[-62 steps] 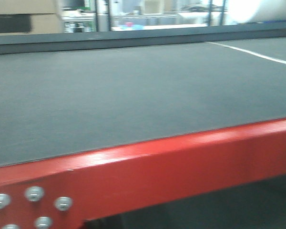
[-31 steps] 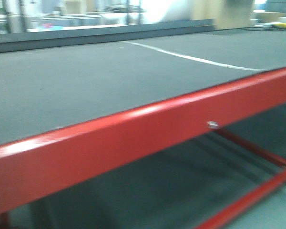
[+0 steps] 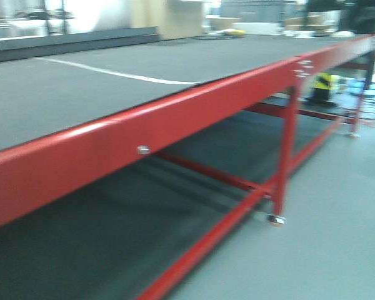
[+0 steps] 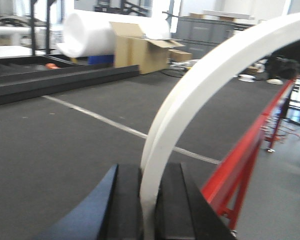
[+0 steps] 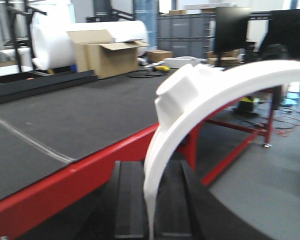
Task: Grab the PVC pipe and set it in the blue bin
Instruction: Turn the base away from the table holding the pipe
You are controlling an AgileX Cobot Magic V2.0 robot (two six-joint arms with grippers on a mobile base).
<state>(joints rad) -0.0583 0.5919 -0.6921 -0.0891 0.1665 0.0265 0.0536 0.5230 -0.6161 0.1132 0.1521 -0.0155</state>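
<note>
A white curved PVC pipe (image 4: 190, 95) arcs up and to the right in the left wrist view. My left gripper (image 4: 150, 171) is shut on its lower end, black pads pressing both sides. The right wrist view shows a white curved PVC pipe (image 5: 190, 115) with a raised collar (image 5: 185, 85), and my right gripper (image 5: 150, 167) is shut on its thin lower edge. Both are held above the long red-framed table (image 3: 175, 115) with a dark mat (image 3: 62, 94). Neither gripper nor the pipe appears in the front view. The blue bin is out of view.
A white line (image 3: 112, 74) crosses the mat. Red table legs on levelling feet and lower rails stand over grey floor at the right. A cardboard box (image 4: 137, 50), a white foam roll (image 4: 95, 32) and grey crates (image 5: 185, 30) stand beyond the table.
The front view has swung right along the table. The bolted corner is gone, and the table's legs, lower rails and open floor have come into view.
</note>
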